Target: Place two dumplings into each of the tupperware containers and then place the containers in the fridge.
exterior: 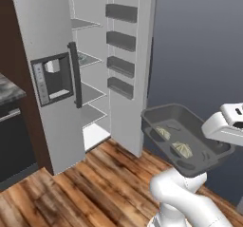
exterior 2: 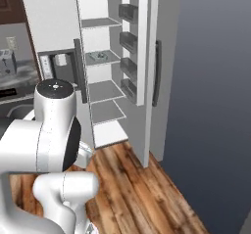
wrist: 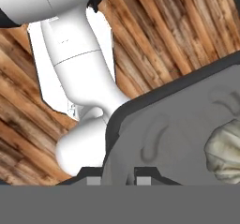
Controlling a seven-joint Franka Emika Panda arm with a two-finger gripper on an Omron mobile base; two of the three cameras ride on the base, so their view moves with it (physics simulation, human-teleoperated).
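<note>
Above the wood floor (exterior: pixel 71 188) we list our gripper (wrist: pixel 118 180) pinching the dark grey container (exterior: pixel 185 138) by its rim, two dumplings (exterior: pixel 182 149) inside, open fridge (exterior: pixel 95 69) ahead-left.

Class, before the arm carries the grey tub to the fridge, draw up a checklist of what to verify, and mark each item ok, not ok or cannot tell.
1. Gripper shut on the rim of the dark grey container: ok.
2. Two dumplings inside it: ok.
3. Container held level: not ok, it tilts in the left base view.
4. Fridge door open, shelves reachable: ok.
5. A free white shelf to set it on: ok.
6. Other tub already on the upper shelf: cannot tell, too small.
</note>
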